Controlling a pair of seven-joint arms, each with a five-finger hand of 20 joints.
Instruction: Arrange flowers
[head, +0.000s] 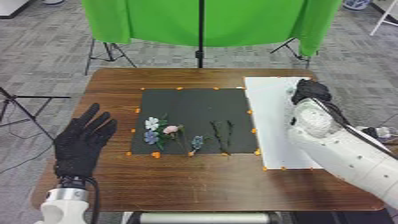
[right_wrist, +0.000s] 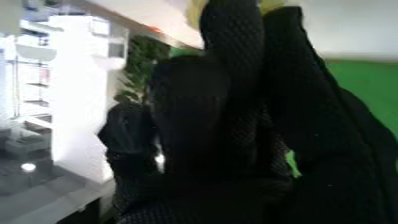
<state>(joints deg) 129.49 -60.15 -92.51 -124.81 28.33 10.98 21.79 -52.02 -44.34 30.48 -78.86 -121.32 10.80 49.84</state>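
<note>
I'd judge this job to be well along. The flowers I can make out lie on the dark mat (head: 187, 104), not gathered into any arrangement. The white flower (head: 152, 123), the blue flower (head: 151, 137) and the pink flower (head: 171, 129) sit close together at the mat's near left, with green leaves around them. The small flower (head: 197, 142) is just to their right, and beyond it two dark sprigs (head: 220, 137) lie side by side, pointing away from me.

My right hand (head: 311, 90) is over the far part of the white sheet (head: 271, 115), by its right edge. It is mostly closed, but I cannot tell whether it has hold of anything. In the right wrist view something yellow (right_wrist: 195, 13) shows by the far end of the glove; it could be a bloom, but I wouldn't swear to it.

My left hand (head: 83, 142) is at the table's (head: 114, 97) left side, fingers straight and spread, with nothing in its grasp.

As I read it, the mat is where the bouquet should take shape, so what lies on the mat has probably been carried across, one stem at a time.
</note>
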